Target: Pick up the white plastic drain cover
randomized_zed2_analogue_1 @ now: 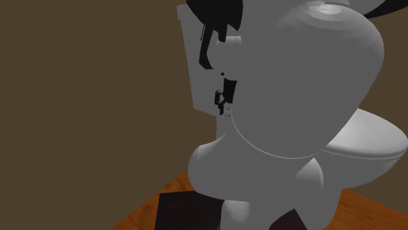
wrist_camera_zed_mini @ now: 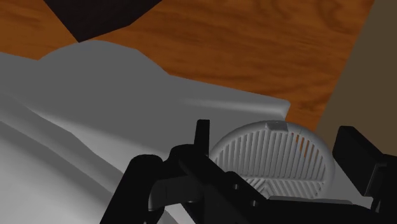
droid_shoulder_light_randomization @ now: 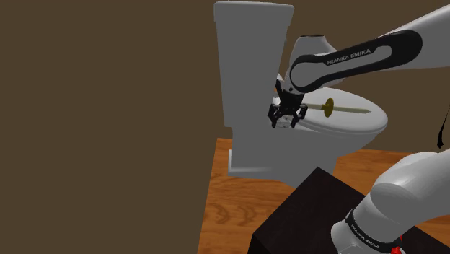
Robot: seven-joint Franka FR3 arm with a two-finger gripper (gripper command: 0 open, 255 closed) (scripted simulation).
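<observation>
Floor [droid_shoulder_light_randomization: 234,209]: brown wood-grain boards. Standing on it: 1 grey-white toilet [droid_shoulder_light_randomization: 252,79] and 1 black box stand [droid_shoulder_light_randomization: 303,220]. Toilet lid [droid_shoulder_light_randomization: 353,124]: closed, carrying 1 thin rod with an olive disc [droid_shoulder_light_randomization: 339,110], lying flat. Drain cover [wrist_camera_zed_mini: 273,159]: 1, round, slotted, pale grey, at the toilet's edge; whether it rests there cannot be told.
</observation>
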